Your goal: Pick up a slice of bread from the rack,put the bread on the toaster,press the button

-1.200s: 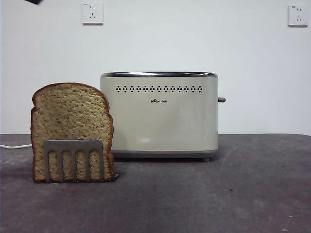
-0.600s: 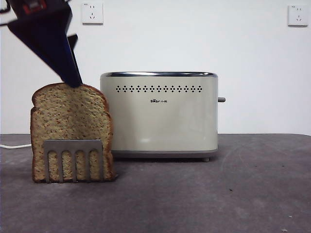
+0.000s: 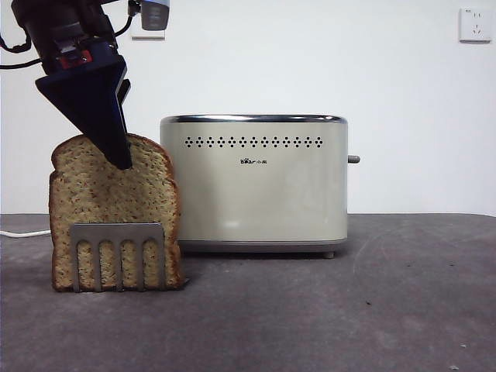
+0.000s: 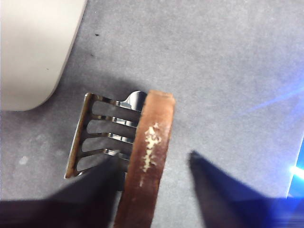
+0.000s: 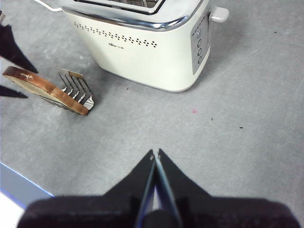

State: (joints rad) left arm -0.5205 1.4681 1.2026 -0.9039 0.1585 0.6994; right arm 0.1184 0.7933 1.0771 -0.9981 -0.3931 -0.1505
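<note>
Lowered left gripper (image 4: 154, 161) – astride bread (image 3: 108, 194)

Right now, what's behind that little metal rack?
The slice of bread stands upright right behind the rack, showing through its slots and rising above it. The left gripper straddles the bread's top crust, jaws open. The front view cannot show the table behind the bread.

The slice of bread (image 3: 112, 203) stands in the rack (image 3: 118, 256) at the toaster's (image 3: 254, 182) nine o'clock, just beside it; the button (image 3: 353, 159) juts out at three o'clock
</note>
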